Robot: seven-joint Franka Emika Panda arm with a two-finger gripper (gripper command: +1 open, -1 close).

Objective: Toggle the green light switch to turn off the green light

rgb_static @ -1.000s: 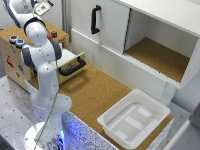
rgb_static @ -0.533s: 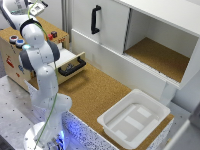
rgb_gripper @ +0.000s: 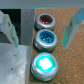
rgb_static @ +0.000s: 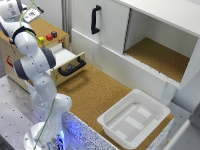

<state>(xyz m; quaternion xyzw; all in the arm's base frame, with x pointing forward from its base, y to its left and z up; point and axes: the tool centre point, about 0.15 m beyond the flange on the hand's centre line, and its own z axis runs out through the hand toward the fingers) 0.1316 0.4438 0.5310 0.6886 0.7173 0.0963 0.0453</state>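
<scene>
The green light switch (rgb_static: 41, 40) is the round, glowing green button on top of the wooden box (rgb_static: 10, 52), next to a red button (rgb_static: 49, 36) and a blue button (rgb_static: 54, 34). My gripper (rgb_static: 29, 15) hovers over the box, above the buttons. In the wrist view the gripper (rgb_gripper: 41, 31) is open and empty. Its fingers (rgb_gripper: 10, 30) straddle a row of round lights. The green light (rgb_gripper: 44, 63) glows brightly, the blue light (rgb_gripper: 46, 37) and the red light (rgb_gripper: 45, 21) are dim. The switch is at the bottom of the wrist view.
An open drawer with a black handle (rgb_static: 70, 66) sticks out beside the arm. A white bin (rgb_static: 132, 117) sits on the cork surface at the exterior view's right. A cabinet door with a black handle (rgb_static: 95, 19) and an open compartment (rgb_static: 155, 55) stand behind.
The arm's hand has moved well sideways over the box top. Nothing else has visibly moved.
</scene>
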